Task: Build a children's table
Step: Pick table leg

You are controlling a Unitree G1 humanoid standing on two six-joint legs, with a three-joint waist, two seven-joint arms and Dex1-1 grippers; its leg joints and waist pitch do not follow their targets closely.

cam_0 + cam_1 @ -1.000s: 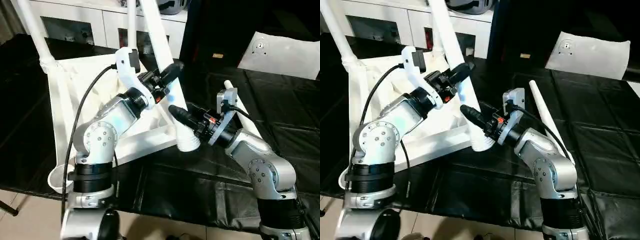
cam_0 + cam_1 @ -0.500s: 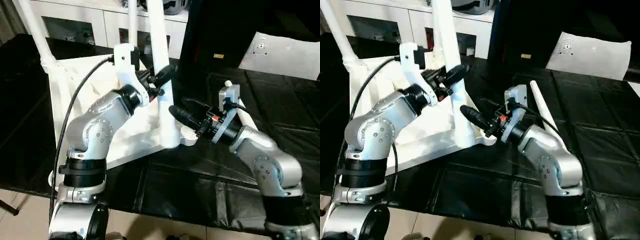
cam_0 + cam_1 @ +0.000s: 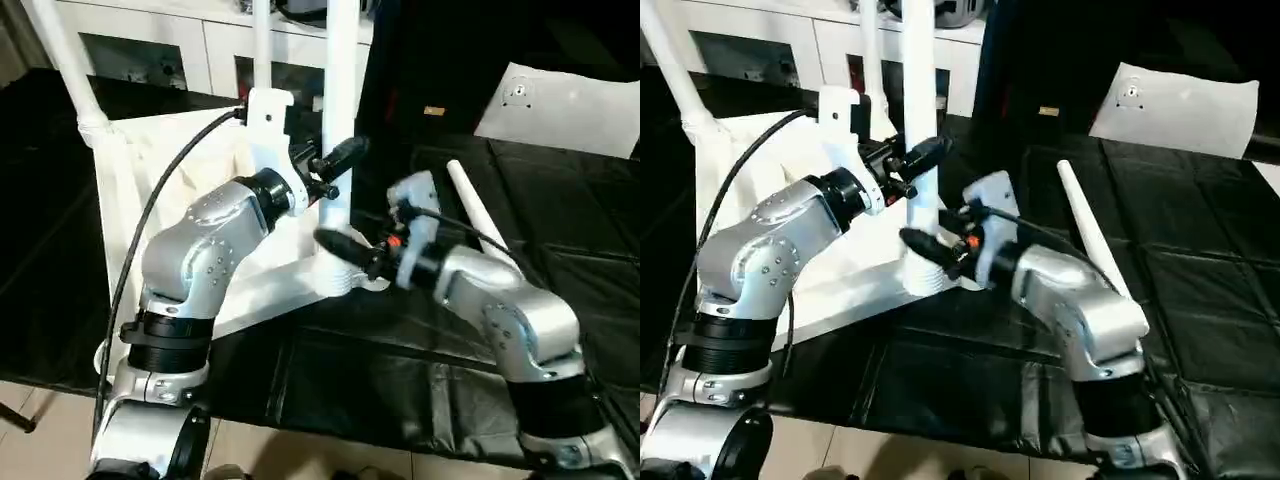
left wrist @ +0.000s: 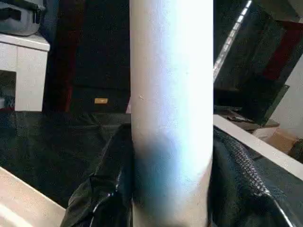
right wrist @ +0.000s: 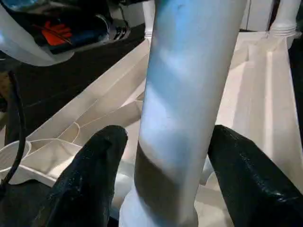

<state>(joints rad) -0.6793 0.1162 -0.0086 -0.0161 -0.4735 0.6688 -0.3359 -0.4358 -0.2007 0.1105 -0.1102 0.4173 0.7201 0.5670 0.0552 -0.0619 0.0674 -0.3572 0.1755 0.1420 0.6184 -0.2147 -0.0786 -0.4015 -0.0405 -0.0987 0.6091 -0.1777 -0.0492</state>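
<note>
While the upturned table top (image 3: 190, 200) lies ribbed side up on the black-covered bench (image 3: 560, 260), a white leg (image 3: 340, 120) stands upright at the top's near right corner socket (image 3: 345, 282). The left gripper (image 3: 335, 172) grasps this leg partway up, its black fingers (image 4: 106, 189) pressed against both sides of the shaft. The left forearm reaches up and rightward from the near left. The right gripper (image 3: 338, 248) sits lower, just above the socket, with its fingers (image 5: 94, 170) straddling the leg's foot; small gaps show on each side, so it looks released rather than clenched. The right arm bends in from the near right, pointing leftward. Two more legs rise from the far sockets. A loose leg (image 3: 478, 215) lies on the bench to the right.
</note>
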